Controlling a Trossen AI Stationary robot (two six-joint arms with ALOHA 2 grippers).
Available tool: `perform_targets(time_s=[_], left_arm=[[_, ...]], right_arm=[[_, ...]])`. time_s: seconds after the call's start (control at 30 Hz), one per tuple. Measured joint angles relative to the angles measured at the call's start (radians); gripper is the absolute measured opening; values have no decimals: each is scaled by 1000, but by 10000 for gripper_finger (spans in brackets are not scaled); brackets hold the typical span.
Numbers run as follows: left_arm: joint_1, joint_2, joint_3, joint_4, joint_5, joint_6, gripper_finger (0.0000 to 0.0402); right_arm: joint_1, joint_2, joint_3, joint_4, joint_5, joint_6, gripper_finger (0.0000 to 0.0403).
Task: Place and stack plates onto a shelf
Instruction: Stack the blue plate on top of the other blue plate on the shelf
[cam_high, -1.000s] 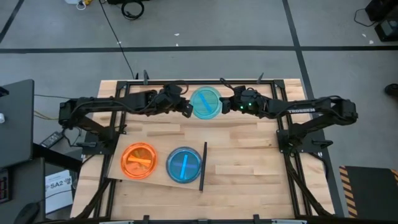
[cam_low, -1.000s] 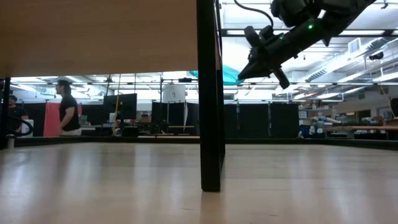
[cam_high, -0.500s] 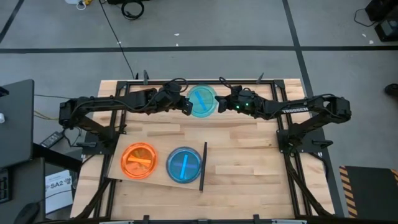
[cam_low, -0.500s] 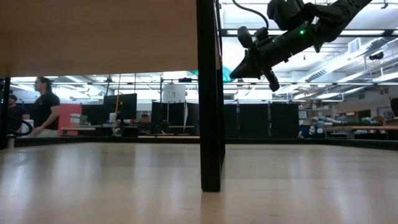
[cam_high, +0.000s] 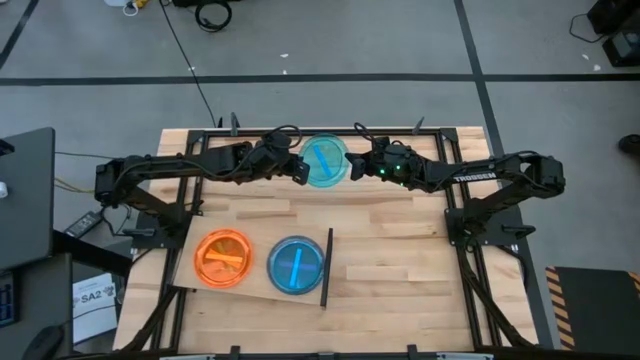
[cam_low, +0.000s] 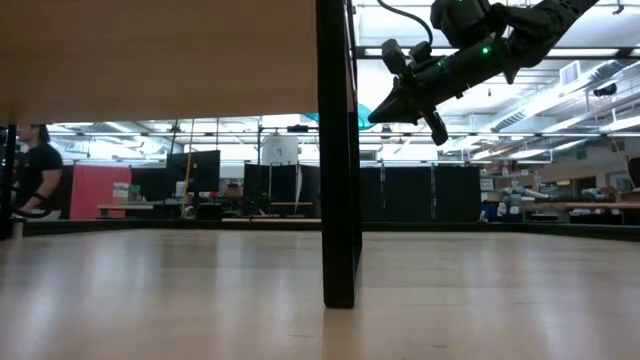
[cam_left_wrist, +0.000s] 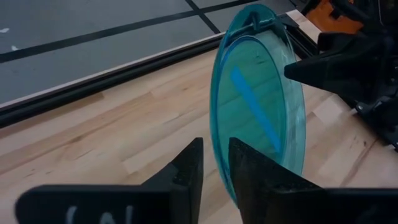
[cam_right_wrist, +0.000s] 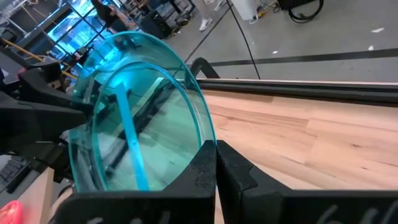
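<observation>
A teal translucent plate (cam_high: 325, 160) hangs in the air over the table's far middle, tilted partway, between both grippers. My left gripper (cam_high: 300, 172) is at its left rim and my right gripper (cam_high: 352, 168) at its right rim, the right one shut on it, the left one still closing. In the low view only a sliver of the plate (cam_low: 370, 120) shows beside my right gripper (cam_low: 385, 105). An orange plate (cam_high: 223, 258) and a blue plate (cam_high: 296, 264) lie flat side by side on the shelf (cam_high: 258, 268), near its black upright strip (cam_high: 326, 266). My left gripper (cam_left_wrist: 216, 174) has the plate's near rim (cam_left_wrist: 215, 152) between its two fingers, coming level from the table's left. The plate is held at a slant, clear of the table. My right gripper (cam_right_wrist: 216, 165) pinches the opposite rim (cam_right_wrist: 205, 134) between its two fingers (cam_right_wrist: 239, 174), coming level from the table's right. The plate is lifted clear and tilted.
The black arm frames run along the table's far and side edges (cam_high: 450, 215). Bare wood lies right of the shelf strip (cam_high: 400, 270). In the low view the shelf panel and strip (cam_low: 338, 150) block the left half; a person (cam_low: 35, 170) stands in the room behind.
My right gripper carried the teal plate a little toward the table's left, up to my left gripper, and the plate tipped more on edge. Over the last half second both arms and the plate stayed still.
</observation>
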Motion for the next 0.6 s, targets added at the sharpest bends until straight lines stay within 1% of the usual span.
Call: perform_targets(time_s=[0.17,0.37,0.5,0.6], left_arm=[[0,0,0,0,0,0,53],[0,0,0,0,-4,0,27],[1,0,0,-1,-5,3,15],[0,0,0,-1,-5,7,14]], right_arm=[[0,0,0,0,0,0,5],[0,0,0,0,0,0,5],[0,0,0,0,0,0,12],[0,0,0,0,0,0,18]])
